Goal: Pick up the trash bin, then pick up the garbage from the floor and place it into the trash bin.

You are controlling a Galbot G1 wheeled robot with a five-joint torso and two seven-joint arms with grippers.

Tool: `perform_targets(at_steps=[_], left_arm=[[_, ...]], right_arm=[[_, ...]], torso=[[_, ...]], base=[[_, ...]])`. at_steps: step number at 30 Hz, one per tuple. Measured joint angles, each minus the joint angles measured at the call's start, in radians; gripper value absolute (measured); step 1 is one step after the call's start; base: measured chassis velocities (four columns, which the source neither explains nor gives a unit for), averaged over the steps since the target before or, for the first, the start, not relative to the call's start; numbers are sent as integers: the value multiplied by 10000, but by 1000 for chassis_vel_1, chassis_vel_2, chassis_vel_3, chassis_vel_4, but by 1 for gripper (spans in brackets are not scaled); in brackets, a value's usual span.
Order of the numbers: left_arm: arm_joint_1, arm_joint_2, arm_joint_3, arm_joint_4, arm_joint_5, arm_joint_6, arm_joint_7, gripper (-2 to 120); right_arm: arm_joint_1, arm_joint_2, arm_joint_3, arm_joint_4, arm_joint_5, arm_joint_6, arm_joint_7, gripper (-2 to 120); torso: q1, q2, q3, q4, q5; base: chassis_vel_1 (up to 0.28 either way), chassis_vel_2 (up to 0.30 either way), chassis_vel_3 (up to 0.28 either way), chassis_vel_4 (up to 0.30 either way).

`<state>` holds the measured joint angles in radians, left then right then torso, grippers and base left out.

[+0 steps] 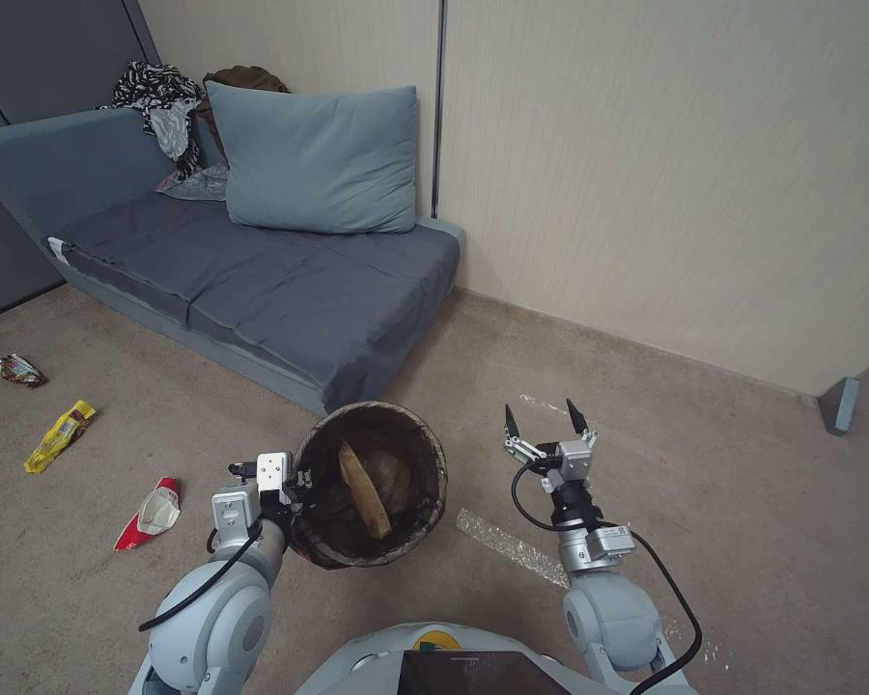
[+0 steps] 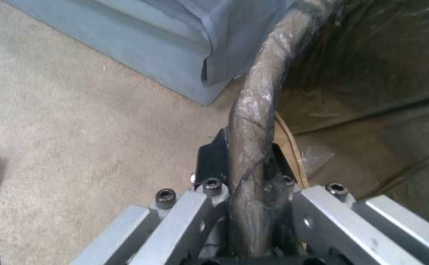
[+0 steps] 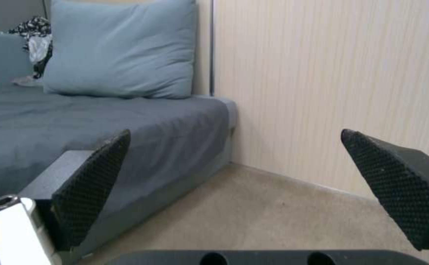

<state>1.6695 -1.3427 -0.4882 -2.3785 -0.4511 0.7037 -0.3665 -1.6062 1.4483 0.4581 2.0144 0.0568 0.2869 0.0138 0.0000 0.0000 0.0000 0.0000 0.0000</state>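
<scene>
The trash bin (image 1: 433, 446), a round bucket with a dark liner folded over its rim, hangs above the carpet in front of me. My left gripper (image 1: 299, 480) is shut on its left rim. In the left wrist view the liner-wrapped rim (image 2: 253, 110) is clamped in the left gripper (image 2: 246, 165). A tan paper tray (image 1: 362, 492) lies inside the bin. On the floor to the left lies garbage: a crushed red-and-white cup (image 1: 153, 512), a yellow wrapper (image 1: 60, 436) and a brown wrapper (image 1: 17, 369). My right gripper (image 1: 546, 417) is held open to the right of the bin, with nothing in it (image 3: 243, 173).
A grey-blue sofa (image 1: 290, 299) with a pillow (image 1: 314, 159) and clothes (image 1: 164, 106) stands close behind the bin. The wall (image 1: 666, 174) runs along the right. A clear plastic strip (image 1: 512, 548) lies on the carpet by my right arm. Open carpet stretches left and right.
</scene>
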Motion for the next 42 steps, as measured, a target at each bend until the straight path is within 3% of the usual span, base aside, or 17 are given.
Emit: perform_targets(at_steps=[19,42], left_arm=[[18,-145,64,49,11,-22,81,3],[90,-202,-30,-43,-19,-36,78,3]], right_arm=[[209,-14,23,-1,58,-100,-9,100],[302,-45,29,14,111,-154,-7,100]], torso=[[0,0,0,-1,1],[0,0,0,0,0]], base=[[24,22,23,18],[106,109,111,109]])
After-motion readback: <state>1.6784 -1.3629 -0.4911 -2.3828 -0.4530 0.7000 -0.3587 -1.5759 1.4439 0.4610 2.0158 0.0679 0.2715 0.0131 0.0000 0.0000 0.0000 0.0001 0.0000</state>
